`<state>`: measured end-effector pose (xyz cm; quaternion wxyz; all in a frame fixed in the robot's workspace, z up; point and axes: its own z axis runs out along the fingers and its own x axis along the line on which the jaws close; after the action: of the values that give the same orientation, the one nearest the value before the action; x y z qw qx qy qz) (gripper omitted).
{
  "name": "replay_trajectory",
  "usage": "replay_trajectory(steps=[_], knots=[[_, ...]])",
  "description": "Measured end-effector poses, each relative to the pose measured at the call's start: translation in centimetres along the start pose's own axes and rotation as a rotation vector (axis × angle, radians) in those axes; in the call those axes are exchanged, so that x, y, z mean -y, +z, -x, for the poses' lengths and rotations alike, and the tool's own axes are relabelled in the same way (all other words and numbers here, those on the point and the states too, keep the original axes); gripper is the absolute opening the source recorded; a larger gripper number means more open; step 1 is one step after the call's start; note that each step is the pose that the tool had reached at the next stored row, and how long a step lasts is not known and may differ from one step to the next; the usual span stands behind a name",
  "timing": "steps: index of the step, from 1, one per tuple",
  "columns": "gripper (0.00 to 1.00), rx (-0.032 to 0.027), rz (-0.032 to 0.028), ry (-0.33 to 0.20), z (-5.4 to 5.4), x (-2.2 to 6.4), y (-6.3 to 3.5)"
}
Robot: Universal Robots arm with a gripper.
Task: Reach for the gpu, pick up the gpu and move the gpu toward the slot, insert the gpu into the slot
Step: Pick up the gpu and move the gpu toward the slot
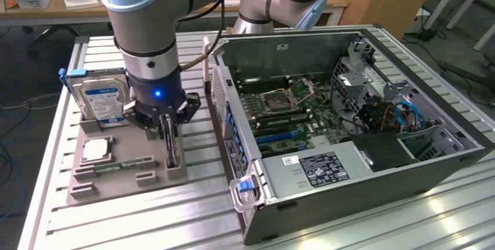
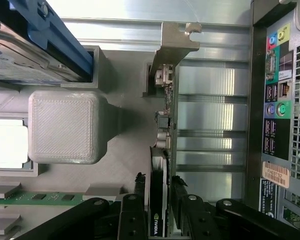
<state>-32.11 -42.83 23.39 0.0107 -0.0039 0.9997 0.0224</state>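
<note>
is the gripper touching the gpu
Cannot tell. In the wrist view the gripper straddles the gpu closely, but neither contact nor a gap shows plainly.

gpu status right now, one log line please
phase: grasp | gripper: down over gpu | gpu: on edge in grey holder, not lifted | pc case: open

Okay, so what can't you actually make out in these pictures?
- gpu: exterior view, edge-on in the grey holder, so its fan face is hidden; the gripper covers one end.
- gpu, wrist view: that end is in view, but only from above.
- hard drive: label text too small in the exterior view; the arm hides one side.
</note>
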Motion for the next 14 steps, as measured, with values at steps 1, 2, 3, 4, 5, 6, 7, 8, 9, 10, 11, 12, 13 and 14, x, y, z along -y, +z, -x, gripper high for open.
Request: replay_trajectory(steps=[1, 2, 3, 4, 5, 6, 7, 8, 9, 10, 11, 12, 13, 14], knots=[[0.34, 0.0001, 0.0, 0.0, 0.02, 0.0, 0.01], [0.33, 0.0001, 0.0, 0.0, 0.04, 0.0, 0.01], [0.27, -0.0002, -0.0002, 0.0, 0.06, 0.0, 0.0], [0.27, -0.0001, -0.0001, 0.0, 0.08, 0.0, 0.01], [0.27, -0.0001, -0.0001, 0.0, 0.1, 0.0, 0.01], [0.25, 0.0, 0.0, 0.0, 0.13, 0.0, 0.02], [0.25, -0.0001, -0.0001, 0.0, 0.14, 0.0, 0.02], [0.25, -0.0001, -0.0001, 0.0, 0.16, 0.0, 0.02], [0.25, -0.0001, 0.0, 0.0, 0.18, 0.0, 0.02], [0.25, -0.0001, -0.0001, 0.0, 0.21, 0.0, 0.02], [0.25, 0.0, 0.0, 0.0, 0.23, 0.0, 0.03], [0.25, 0.0, 0.0, 0.0, 0.23, 0.0, 0.03], [0.25, 0.0, 0.0, 0.0, 0.23, 0.0, 0.03], [0.25, 0.0, -0.0001, 0.0, 0.23, 0.0, 0.03]])
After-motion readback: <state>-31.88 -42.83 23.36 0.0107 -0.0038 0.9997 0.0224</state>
